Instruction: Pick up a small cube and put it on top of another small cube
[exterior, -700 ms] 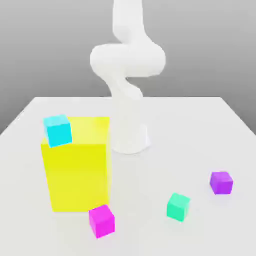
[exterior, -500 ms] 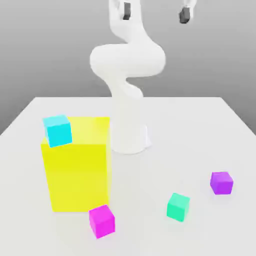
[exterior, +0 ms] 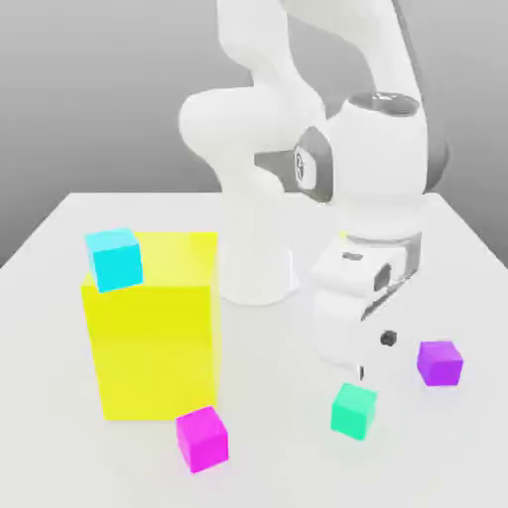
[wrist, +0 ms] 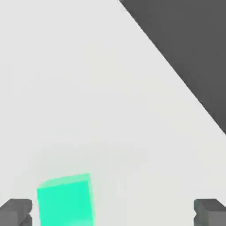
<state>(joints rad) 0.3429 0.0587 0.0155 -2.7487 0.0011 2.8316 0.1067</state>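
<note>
The small mint-green cube (exterior: 353,410) lies on the white table (exterior: 456,446) toward the front, at the exterior view's right. My gripper (exterior: 375,357) hangs just above and slightly behind it, pointing down, apart from the cube. In the hand view its two dark fingertips (wrist: 15,212) stand wide apart, so the gripper (wrist: 112,215) is open and holds nothing. The mint-green cube (wrist: 66,201) sits below it, close to one fingertip. A small purple cube (exterior: 440,362) rests on the table to the exterior view's right of the gripper.
A large yellow block (exterior: 154,322) stands at the exterior view's left with a cyan-blue cube (exterior: 114,258) on its top corner. A magenta cube (exterior: 202,438) lies at its front. The arm's white base (exterior: 258,278) stands behind. The table's edge (wrist: 176,75) runs near the hand.
The hand has come down from the top of the picture to just above the mint-green cube, fingers still apart. No cube has moved.
</note>
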